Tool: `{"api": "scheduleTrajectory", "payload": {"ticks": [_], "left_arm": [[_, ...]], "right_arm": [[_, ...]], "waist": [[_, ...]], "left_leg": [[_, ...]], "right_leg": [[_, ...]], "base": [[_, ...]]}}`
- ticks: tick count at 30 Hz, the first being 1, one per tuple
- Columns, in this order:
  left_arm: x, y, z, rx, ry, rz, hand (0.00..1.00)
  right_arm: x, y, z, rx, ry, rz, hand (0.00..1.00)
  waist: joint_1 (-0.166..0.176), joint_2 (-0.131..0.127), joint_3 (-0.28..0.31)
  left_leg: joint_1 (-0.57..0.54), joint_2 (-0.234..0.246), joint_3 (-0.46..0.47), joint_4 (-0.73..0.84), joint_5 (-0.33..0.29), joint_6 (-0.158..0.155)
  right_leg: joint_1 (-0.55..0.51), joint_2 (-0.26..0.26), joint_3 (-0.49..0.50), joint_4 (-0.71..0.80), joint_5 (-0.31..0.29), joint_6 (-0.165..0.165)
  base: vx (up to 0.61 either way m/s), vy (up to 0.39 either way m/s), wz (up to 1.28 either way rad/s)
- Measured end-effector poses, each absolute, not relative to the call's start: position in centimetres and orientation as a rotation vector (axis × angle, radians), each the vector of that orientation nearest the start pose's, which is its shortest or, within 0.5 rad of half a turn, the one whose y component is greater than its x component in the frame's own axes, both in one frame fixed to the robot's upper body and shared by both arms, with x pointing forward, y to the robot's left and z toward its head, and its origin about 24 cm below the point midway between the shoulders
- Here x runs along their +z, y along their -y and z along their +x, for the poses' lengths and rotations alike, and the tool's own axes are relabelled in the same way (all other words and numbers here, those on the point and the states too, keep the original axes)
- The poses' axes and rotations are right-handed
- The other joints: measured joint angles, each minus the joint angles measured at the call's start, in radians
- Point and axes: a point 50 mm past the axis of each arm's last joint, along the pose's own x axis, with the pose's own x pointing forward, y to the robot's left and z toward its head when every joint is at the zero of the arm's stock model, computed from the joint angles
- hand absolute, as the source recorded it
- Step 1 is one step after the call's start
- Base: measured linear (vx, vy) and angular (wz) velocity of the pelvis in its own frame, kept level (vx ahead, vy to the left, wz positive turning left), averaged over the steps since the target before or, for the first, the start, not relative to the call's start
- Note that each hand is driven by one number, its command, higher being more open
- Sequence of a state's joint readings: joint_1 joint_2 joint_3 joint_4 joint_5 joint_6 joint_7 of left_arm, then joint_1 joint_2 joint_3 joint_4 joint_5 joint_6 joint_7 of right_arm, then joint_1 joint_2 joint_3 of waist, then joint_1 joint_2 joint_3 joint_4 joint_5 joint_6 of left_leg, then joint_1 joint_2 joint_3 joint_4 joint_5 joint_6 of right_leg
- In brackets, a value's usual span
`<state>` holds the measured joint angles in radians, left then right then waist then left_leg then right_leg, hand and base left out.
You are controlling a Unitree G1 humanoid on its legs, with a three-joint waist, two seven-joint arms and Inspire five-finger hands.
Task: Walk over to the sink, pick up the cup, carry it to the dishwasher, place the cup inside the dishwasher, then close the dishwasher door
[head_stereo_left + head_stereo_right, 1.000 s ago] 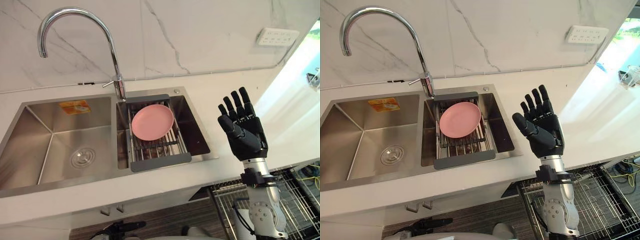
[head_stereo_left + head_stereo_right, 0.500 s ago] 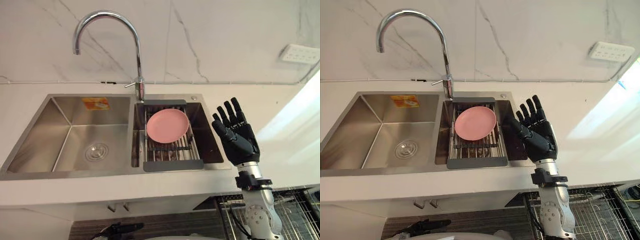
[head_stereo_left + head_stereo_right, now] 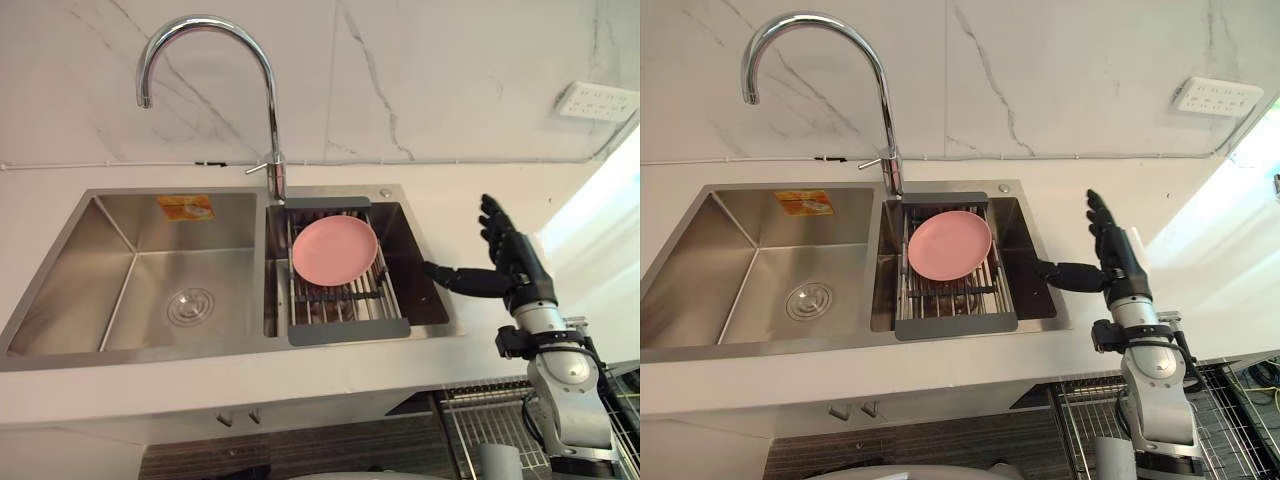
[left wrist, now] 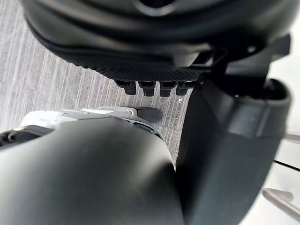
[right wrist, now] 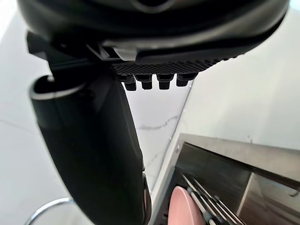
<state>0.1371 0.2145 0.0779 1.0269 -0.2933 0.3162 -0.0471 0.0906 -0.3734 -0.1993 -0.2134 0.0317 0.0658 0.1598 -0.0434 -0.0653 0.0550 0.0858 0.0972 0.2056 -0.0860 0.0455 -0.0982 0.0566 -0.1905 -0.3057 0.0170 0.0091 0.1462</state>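
The dish in the sink is a pink plate (image 3: pixel 334 249), not a cup. It lies flat on a grey drain rack (image 3: pixel 345 330) spanning the right basin of the steel sink (image 3: pixel 130 290), below the curved tap (image 3: pixel 262 60), likely set there to drip. Just right of the sink, above the white bench (image 3: pixel 440 195), the right robot hand (image 3: pixel 510 262) is raised, fingers straight and thumb stretched toward the basin, holding nothing, seemingly ready to reach in. The left robot hand (image 4: pixel 154 28) hangs over the floor, relaxed and empty. A wire basket (image 3: pixel 1072 415), probably the dishwasher's, stands pulled out under the bench.
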Motion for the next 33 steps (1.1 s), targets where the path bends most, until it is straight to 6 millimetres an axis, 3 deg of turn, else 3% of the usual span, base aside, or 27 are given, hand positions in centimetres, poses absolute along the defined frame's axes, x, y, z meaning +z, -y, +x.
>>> {"api": "scheduleTrajectory", "payload": {"ticks": [4,13,33], "left_arm": [[-16.4,-23.3,4.9,0.316,-1.416,-0.2,1.0],[-16.4,-23.2,5.0,0.314,-1.416,-0.202,1.0],[-16.1,-23.0,5.7,0.287,-1.385,-0.218,1.0]], "right_arm": [[8.7,23.6,23.6,0.086,0.025,-0.481,1.0],[7.4,22.8,26.0,0.133,-0.047,-0.657,1.0],[6.0,22.9,29.4,0.036,-0.1,-0.962,1.0]], "waist": [[0.001,0.002,-0.001],[0.004,0.007,-0.005],[0.032,0.013,-0.003]], "left_leg": [[-0.008,-0.007,-0.011,-0.001,0.005,0.004],[-0.028,-0.013,-0.04,-0.001,0.026,0.001],[-0.059,-0.04,-0.112,-0.007,0.053,0.022]], "right_leg": [[0.0,-0.005,-0.013,-0.001,0.0,0.0],[0.012,-0.014,-0.066,-0.001,0.0,0.0],[0.031,-0.033,-0.144,-0.008,0.006,0.007]], "base": [[-0.02,-0.001,0.08],[-0.02,-0.006,0.18],[-0.02,0.0,0.11]]}}
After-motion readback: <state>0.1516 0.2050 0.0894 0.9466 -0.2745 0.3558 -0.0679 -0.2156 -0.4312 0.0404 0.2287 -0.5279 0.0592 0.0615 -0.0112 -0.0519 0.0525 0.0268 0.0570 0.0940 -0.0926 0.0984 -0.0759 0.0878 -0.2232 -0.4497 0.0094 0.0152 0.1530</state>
